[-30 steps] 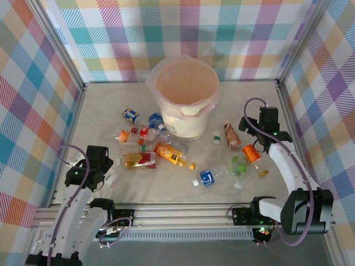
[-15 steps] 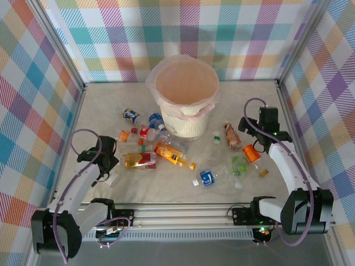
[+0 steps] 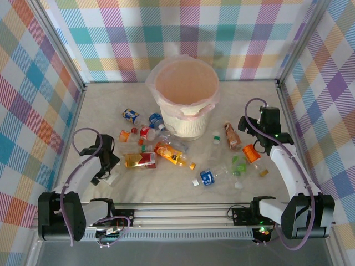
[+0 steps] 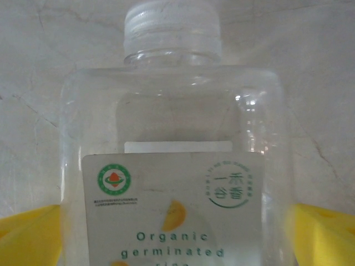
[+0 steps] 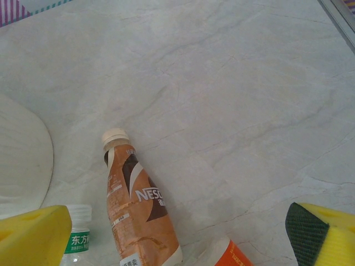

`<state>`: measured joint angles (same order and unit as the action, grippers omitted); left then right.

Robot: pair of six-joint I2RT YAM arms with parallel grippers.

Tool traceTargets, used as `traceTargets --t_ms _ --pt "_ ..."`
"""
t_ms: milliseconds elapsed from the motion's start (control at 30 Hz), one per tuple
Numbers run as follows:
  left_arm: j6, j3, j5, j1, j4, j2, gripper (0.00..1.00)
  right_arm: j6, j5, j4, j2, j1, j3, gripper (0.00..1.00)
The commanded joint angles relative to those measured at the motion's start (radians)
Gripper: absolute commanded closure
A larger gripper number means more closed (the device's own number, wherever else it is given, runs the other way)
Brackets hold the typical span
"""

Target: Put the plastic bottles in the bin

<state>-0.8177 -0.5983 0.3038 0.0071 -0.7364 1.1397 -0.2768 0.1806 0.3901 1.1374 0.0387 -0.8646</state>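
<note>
Jaws wide, left gripper (image 4: 177, 235) straddling seemingly empty clear bottle (image 4: 172, 166), bag-lined bin (image 3: 189, 126).

surface: pale marble-look table (image 3: 111, 98) | on it: bin (image 3: 187, 127), scattered plastic bottles (image 3: 140, 160)

This is looking like a robotics lab test cell, not a home or a shop. Checked cloth (image 3: 188, 39) is hanging as a backdrop on three sides, and a bare aluminium frame (image 3: 62, 50) is holding it up. A marble-patterned table (image 3: 105, 100) is lying inside that frame. The left arm (image 3: 83, 173) and the right arm (image 3: 288, 166) are standing bolted to a slotted rail (image 3: 183, 213) at the near edge, with purple cables (image 3: 254, 100) looping off them. Bottles (image 3: 140, 160) are lying scattered beside a lined bin (image 3: 188, 124).
</note>
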Motion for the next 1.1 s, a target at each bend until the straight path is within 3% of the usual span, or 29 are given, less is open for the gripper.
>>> traceTargets --t_ms 0,333,667,1067 --pt "0.013 0.042 -0.052 0.042 0.042 -0.011 0.00 0.005 -0.021 -0.012 -0.019 -0.004 0.012 0.00" --pt "0.009 0.102 -0.121 0.117 0.140 -0.005 0.01 -0.002 -0.027 0.003 -0.024 -0.004 0.018 0.00" --pt "-0.012 0.065 -0.132 0.119 0.105 -0.085 0.32 -0.008 -0.024 0.009 -0.032 -0.005 0.012 0.00" --pt "0.027 -0.118 -0.104 0.119 -0.080 -0.281 0.51 -0.018 -0.017 0.066 -0.049 -0.004 -0.032 0.00"
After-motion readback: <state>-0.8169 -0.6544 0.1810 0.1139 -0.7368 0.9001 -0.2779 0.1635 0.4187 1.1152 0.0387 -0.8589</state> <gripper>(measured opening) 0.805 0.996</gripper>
